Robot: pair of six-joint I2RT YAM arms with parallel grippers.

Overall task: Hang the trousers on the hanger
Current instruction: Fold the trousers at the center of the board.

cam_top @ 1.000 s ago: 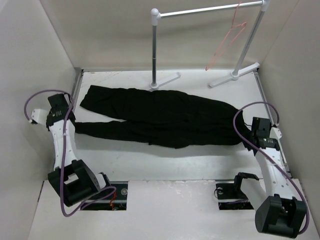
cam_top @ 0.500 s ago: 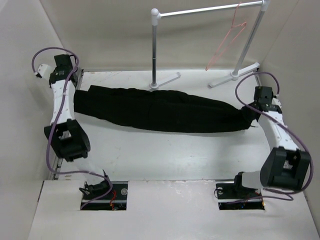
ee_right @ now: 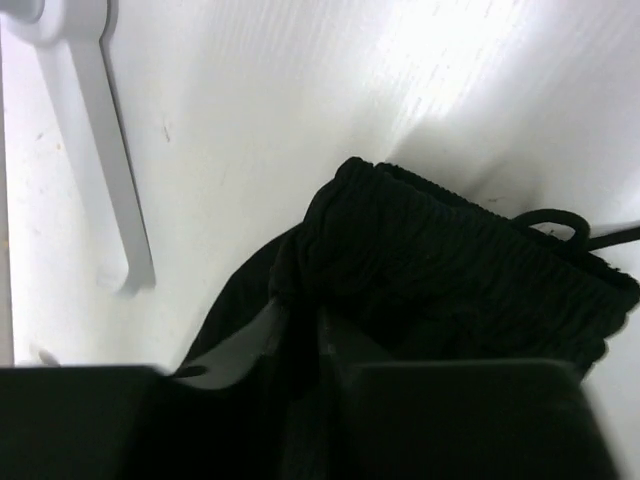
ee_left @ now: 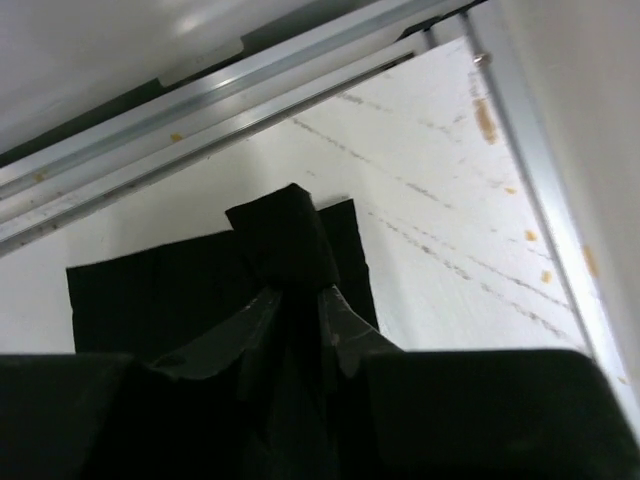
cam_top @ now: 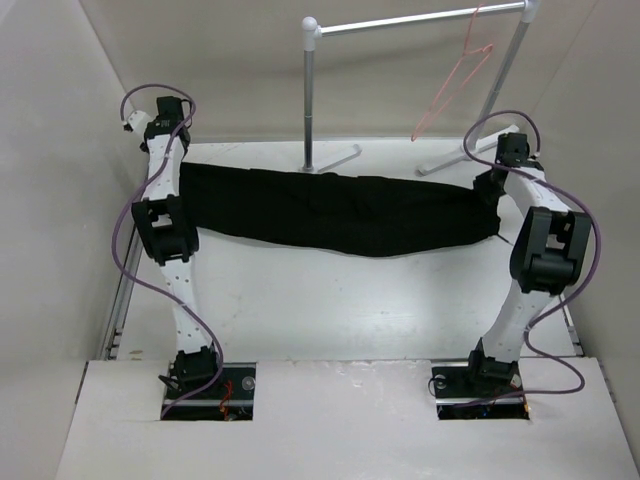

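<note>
Just before white tubular garment rack (cam_top: 309, 100), we see large black fabric trousers (cam_top: 340, 212) stretched between arms, left gripper (ee_left: 297, 292) clamping leg end, right gripper (ee_right: 300, 312) clamping waistband, thin pink wire hanger (cam_top: 452, 85) hooked on rack's bar.

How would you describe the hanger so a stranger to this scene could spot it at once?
Look to the far edge of the table, where the white tubular rack stands. Near the right end of its top bar hangs the hanger. It is a thin pink wire triangle, far slimmer than the rack's tubes or the broad black trousers.
</note>
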